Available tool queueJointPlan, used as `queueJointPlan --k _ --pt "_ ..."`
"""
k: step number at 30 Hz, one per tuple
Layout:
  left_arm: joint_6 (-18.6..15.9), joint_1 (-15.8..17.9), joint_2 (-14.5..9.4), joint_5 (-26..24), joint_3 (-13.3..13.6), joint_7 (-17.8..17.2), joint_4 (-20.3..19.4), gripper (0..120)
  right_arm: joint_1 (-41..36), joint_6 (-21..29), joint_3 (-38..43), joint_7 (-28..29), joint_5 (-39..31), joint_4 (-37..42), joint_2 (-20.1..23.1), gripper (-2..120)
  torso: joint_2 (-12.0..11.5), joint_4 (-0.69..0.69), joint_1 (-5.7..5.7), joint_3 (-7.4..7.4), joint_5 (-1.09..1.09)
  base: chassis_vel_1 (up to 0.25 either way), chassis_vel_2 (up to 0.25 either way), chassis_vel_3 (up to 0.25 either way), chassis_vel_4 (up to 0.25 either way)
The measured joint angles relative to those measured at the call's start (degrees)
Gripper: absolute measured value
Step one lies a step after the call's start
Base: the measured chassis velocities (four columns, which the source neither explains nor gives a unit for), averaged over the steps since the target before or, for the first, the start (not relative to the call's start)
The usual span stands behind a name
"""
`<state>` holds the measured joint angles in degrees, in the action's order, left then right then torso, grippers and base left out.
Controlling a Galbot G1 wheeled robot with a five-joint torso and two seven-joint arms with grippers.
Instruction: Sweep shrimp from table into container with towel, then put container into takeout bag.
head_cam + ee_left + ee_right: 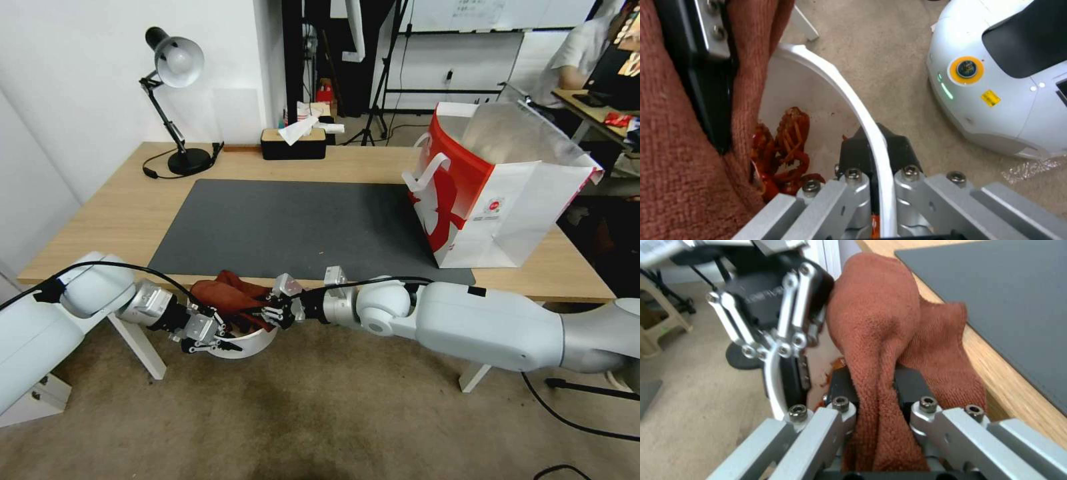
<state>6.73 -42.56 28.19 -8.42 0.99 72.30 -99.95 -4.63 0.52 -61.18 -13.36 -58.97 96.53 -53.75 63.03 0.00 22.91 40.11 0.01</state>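
The white container (250, 343) hangs just below the table's (120, 200) near edge, held by its rim (849, 96) in my shut left gripper (217, 340). Red-orange shrimp (789, 146) lie inside the bowl, partly hidden under the cloth. My right gripper (273, 310) is shut on the dark red towel (230, 297), which drapes from the table edge over the container. In the right wrist view the towel (880, 350) runs between the jaws, with the left gripper (773, 340) on the rim beside it. The red and white takeout bag (497, 193) stands open at the table's right.
A dark grey mat (300, 227) covers the middle of the table. A black desk lamp (177, 107) and a black tissue box (293, 141) stand at the far edge. White table legs (140, 343) and carpet lie below. A black cable (573, 420) runs on the floor at right.
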Motion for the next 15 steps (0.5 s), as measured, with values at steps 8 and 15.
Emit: queueJointPlan --k 8,15 --pt "-0.03 -0.57 -0.02 0.1 -0.23 0.0 -0.2 0 -3.11 0.0 4.75 0.78 0.05 1.74 1.29 9 0.0 0.01 0.0 0.0 0.0 0.0 0.0 0.0 0.0" --pt "-0.05 -1.03 -0.1 0.22 -0.46 -0.01 -0.49 0 -7.31 -0.02 11.34 3.18 0.13 3.71 2.27 9 0.0 0.0 0.0 -0.01 0.0 0.0 0.0 0.0 0.0"
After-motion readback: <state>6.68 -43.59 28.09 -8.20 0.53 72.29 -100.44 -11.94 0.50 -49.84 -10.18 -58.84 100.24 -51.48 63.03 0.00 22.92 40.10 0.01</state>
